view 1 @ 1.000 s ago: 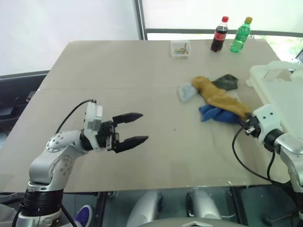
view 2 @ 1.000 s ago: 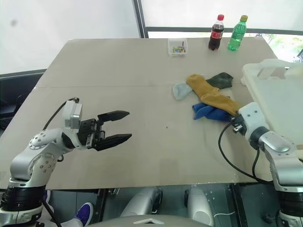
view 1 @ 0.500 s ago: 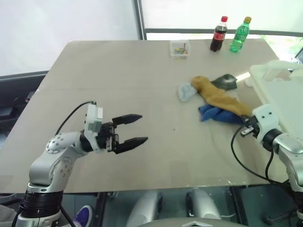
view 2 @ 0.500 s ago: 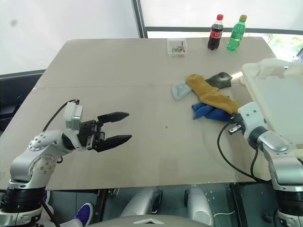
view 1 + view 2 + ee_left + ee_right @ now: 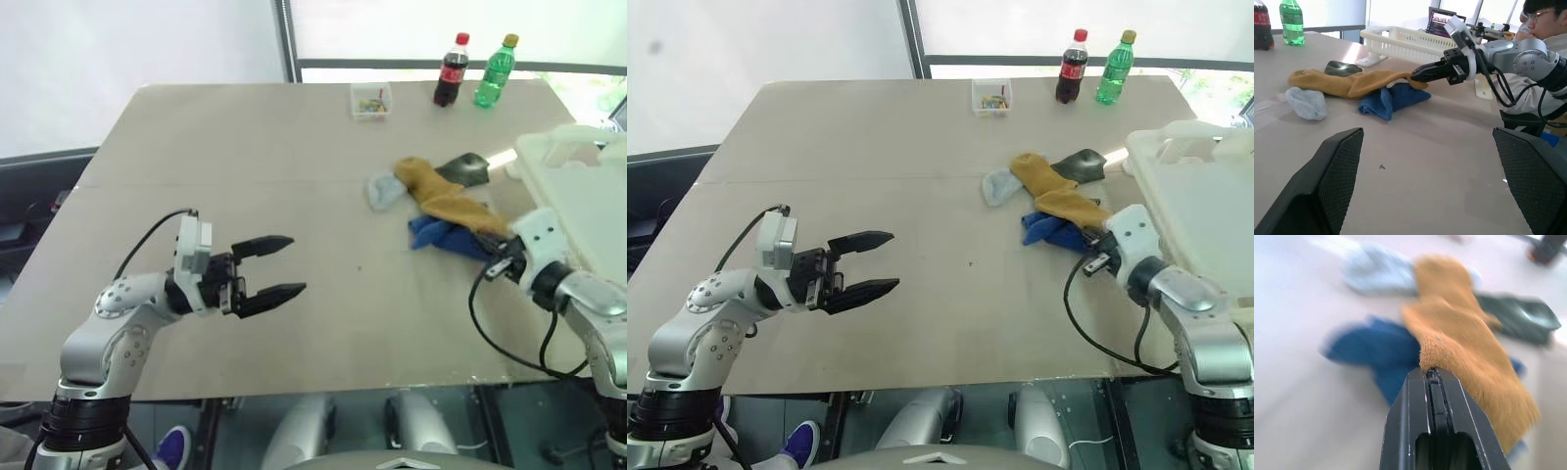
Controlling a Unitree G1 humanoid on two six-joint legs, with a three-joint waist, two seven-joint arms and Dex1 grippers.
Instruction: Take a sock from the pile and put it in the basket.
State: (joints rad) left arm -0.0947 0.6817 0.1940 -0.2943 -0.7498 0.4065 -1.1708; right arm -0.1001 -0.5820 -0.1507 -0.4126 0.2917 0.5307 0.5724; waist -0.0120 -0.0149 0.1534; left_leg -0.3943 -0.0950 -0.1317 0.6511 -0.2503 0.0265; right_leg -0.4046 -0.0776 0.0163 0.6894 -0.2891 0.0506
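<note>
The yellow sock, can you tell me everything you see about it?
The long mustard-yellow fabric sock looks soft, thick and fuzzy. It lies stretched and a little bent on the tan table, on top of the pile. Its near end drapes over the royal blue sock, its far end is by the dark grey-green sock. The right tool is shut on its near end.

Silver-grey arms, black cables, black claws [image 5: 282, 264]

Pile [image 5: 441, 201] on table [image 5: 245, 157], left of basket [image 5: 578, 186]; bottles [image 5: 475, 70] behind.
</note>
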